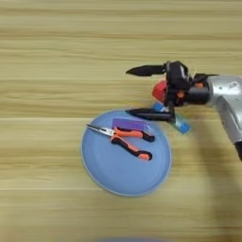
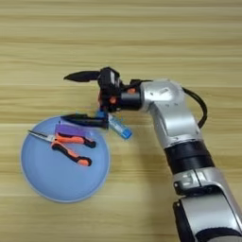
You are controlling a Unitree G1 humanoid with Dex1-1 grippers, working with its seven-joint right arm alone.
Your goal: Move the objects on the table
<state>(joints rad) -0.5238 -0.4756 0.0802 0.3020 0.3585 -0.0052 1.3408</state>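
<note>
A round light-blue plate (image 1: 116, 172) lies on the table (image 1: 56, 56). On it rest the orange-and-black pliers (image 1: 126, 140), their tips pointing left, and a flat purple block (image 1: 130, 125) at the plate's far edge. My right gripper (image 1: 128, 92) reaches in from the right and is open, its two black fingers spread wide. The lower finger (image 1: 149, 114) hangs over the plate's far rim. A small red cube (image 1: 159, 90) lies on the table beneath the gripper, partly hidden. The blue tube (image 1: 180, 125) lies under the gripper's base, just right of the plate.
The silver forearm (image 2: 172, 118) runs from the gripper down to the bottom right corner, with a black cable (image 2: 201, 106) looping beside it. Bare wood extends across the far half and the left side of the table.
</note>
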